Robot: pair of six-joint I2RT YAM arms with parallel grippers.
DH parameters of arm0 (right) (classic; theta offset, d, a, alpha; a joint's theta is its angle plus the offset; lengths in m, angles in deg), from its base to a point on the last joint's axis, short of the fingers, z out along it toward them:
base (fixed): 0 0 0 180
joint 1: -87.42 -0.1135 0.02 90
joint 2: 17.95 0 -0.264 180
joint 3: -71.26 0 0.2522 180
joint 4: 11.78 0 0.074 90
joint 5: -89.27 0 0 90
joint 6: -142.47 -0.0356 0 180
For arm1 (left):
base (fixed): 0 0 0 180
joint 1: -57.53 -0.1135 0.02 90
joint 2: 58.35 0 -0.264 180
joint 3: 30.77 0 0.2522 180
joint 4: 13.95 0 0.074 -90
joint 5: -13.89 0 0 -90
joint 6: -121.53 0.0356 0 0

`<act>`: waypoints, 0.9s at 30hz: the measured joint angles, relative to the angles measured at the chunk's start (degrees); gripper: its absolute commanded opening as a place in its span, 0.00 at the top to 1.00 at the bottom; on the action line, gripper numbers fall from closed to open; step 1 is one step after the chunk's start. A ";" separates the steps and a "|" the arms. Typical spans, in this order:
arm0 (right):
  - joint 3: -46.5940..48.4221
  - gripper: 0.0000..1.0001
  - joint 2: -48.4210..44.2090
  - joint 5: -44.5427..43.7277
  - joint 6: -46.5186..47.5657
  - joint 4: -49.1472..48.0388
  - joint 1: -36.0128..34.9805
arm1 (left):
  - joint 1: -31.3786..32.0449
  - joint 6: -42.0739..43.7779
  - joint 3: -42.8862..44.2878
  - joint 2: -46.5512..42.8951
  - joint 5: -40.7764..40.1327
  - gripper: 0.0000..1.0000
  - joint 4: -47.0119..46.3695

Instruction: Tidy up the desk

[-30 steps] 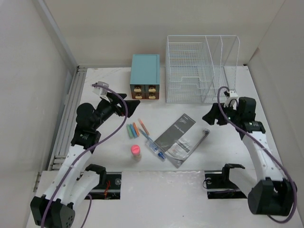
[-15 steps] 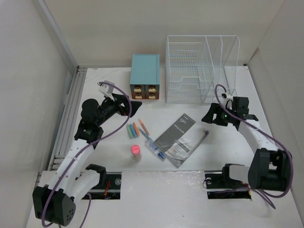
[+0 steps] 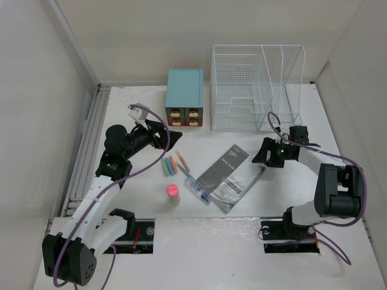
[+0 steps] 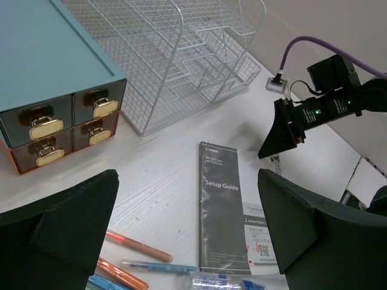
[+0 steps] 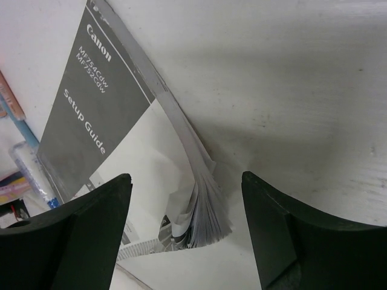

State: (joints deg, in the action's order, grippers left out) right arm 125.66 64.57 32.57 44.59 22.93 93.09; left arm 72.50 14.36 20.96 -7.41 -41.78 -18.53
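step: I was reaching for setup guide [image 3: 225, 172] | right hand [image 5: 184, 208] released, over its page edge | left hand [image 3: 170, 138] released, hovered | next likely: lower, clench

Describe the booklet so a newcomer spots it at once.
On the white desk, look in front of the wire-mesh rack. The booklet lies slanted, right of the coloured markers. It is the only dark grey paper item, with "Setup Guide" printed on its cover.
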 measured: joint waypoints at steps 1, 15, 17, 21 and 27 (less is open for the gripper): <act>-0.13 0.24 0.46 0.63 0.17 -0.09 0.00 | 0.00 0.17 0.00 0.00 0.04 0.00 0.00; -0.37 0.58 4.96 6.40 1.92 -2.08 -6.67 | 0.00 2.40 0.42 -0.02 -0.04 0.00 0.70; -0.42 0.68 5.25 6.27 2.27 -1.92 -6.95 | 0.00 2.58 0.42 -0.02 -0.04 0.00 0.72; -0.44 0.89 4.57 6.51 2.14 -1.68 -6.93 | 0.00 2.78 0.42 -0.02 -0.04 0.00 0.74; -1.07 1.00 -0.48 7.63 2.05 -1.11 -6.97 | 0.00 2.80 0.42 -0.26 -0.07 0.00 0.87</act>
State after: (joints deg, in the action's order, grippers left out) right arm 124.59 64.09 40.20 46.64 21.81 86.12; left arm 72.50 17.16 21.38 -7.67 -41.85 -17.66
